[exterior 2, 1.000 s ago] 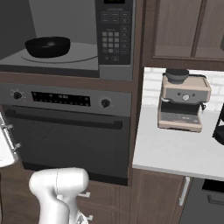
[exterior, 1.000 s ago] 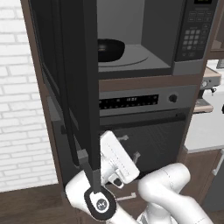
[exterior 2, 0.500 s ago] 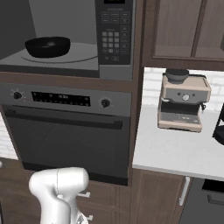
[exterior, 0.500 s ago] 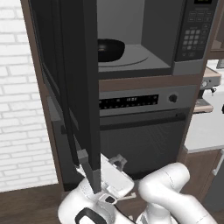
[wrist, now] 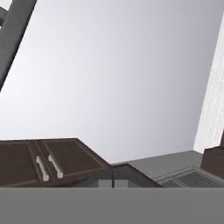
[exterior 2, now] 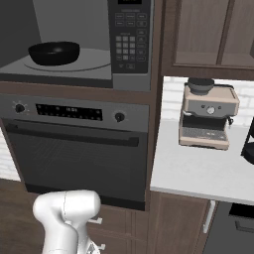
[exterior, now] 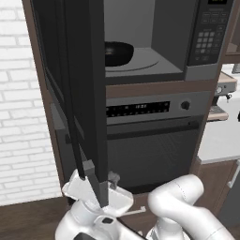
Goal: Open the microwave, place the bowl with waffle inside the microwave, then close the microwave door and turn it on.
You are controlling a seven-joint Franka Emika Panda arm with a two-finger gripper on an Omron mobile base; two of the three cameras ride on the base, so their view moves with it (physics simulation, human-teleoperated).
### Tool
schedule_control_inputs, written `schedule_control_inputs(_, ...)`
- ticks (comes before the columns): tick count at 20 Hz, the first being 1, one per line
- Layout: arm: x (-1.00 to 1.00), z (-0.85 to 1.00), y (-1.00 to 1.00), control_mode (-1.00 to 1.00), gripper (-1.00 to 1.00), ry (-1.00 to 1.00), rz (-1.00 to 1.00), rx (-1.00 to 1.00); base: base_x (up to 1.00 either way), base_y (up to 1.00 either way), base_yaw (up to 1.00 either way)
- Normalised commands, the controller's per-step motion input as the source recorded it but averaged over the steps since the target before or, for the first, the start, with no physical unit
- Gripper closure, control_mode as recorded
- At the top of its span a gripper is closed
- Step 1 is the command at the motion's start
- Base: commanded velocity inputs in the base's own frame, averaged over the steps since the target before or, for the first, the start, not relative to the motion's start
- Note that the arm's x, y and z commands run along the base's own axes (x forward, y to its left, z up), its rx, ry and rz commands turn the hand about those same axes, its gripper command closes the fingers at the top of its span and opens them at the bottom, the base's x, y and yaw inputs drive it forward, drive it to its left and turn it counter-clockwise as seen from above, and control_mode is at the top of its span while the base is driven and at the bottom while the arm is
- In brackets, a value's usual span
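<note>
The microwave (exterior 2: 131, 34) stands open, its grey inside and round turntable (exterior: 145, 60) in sight. The glossy black bowl (exterior 2: 54, 52) rests on the turntable, also seen in the left base view (exterior: 117, 52). The waffle is hidden; the bowl's inside cannot be seen from here. The microwave door (exterior: 84, 93) is swung out toward me and seen almost edge-on. My gripper (exterior: 101, 187) sits low under the door's bottom edge, pointing up. Its fingertips (wrist: 112, 180) are shut together, with nothing visible between them.
Below the microwave is the grey oven (exterior 2: 74, 149) with a bar handle. To the right, a coffee machine (exterior 2: 206, 116) stands on the white counter (exterior 2: 198, 168) under wooden cabinets (exterior 2: 208, 30). A white brick wall (exterior: 23, 117) runs along the left.
The hand has dropped lower and leftward beneath the open door, and the jaws have gone from wide open to shut. Bowl and door have not moved.
</note>
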Motion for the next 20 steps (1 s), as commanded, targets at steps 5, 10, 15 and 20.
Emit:
schedule_control_inputs(5,0.02,0.03,0.57,-1.0,1.0,-0.1,0.05,-0.08,0.0,0.0,0.0)
schedule_control_inputs(10,0.07,0.0,0.49,-1.0,1.0,-0.02,0.08,-0.03,0.0,0.0,0.0)
schedule_control_inputs(15,0.16,0.0,0.42,-1.0,1.0,0.01,0.13,-0.02,0.0,0.0,0.0)
schedule_control_inputs(20,0.25,0.04,0.38,-1.0,1.0,0.11,0.17,-0.02,0.0,0.0,0.0)
